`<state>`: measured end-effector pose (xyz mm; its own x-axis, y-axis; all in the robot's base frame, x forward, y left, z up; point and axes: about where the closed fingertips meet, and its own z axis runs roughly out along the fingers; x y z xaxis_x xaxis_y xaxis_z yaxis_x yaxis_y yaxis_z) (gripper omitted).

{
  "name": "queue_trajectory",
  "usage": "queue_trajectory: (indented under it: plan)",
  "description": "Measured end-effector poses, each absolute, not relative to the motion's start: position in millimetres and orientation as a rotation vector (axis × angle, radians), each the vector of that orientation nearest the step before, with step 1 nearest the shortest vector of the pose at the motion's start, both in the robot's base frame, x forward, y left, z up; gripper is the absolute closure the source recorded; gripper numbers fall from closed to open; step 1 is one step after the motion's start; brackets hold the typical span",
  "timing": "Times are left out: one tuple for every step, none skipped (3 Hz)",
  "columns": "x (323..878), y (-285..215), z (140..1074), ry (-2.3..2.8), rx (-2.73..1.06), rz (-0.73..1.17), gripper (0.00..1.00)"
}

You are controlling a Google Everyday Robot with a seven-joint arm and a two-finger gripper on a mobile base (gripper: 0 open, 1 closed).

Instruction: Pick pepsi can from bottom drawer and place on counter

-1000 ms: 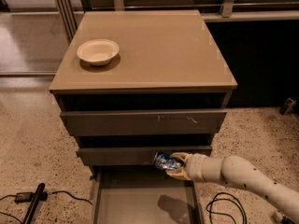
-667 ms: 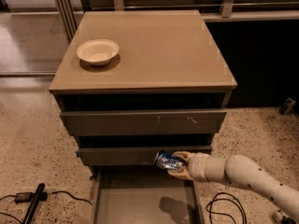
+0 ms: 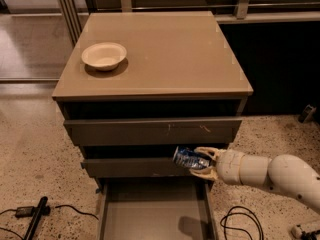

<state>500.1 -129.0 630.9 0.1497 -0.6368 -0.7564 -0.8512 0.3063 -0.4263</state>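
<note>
The pepsi can (image 3: 190, 158) is dark blue with white markings and lies on its side in my gripper (image 3: 204, 162). The gripper is shut on it and holds it in front of the middle drawer front, above the open bottom drawer (image 3: 152, 211). The drawer is pulled out below, its flat floor bare apart from a shadow. The tan counter (image 3: 170, 49) lies well above the can. My white arm (image 3: 270, 173) reaches in from the right.
A white bowl (image 3: 104, 56) sits on the counter's left side. Two shallower grey drawer fronts (image 3: 152, 131) are above the open drawer. Black cables (image 3: 242, 221) and a dark tool (image 3: 35, 216) lie on the speckled floor.
The gripper with the can has risen clearly; otherwise little has changed.
</note>
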Motion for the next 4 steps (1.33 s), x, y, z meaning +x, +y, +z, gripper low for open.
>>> queue_trajectory:
  plan:
    - [505,-144,704,1.485,-1.425,0.228,1.00]
    - [504,-153,777,1.433,-1.446,0.151,1.00]
    - [507,-154,849,1.365,-1.468,0.082,1.00]
    - [507,-154,849,1.365,-1.468,0.082,1.00]
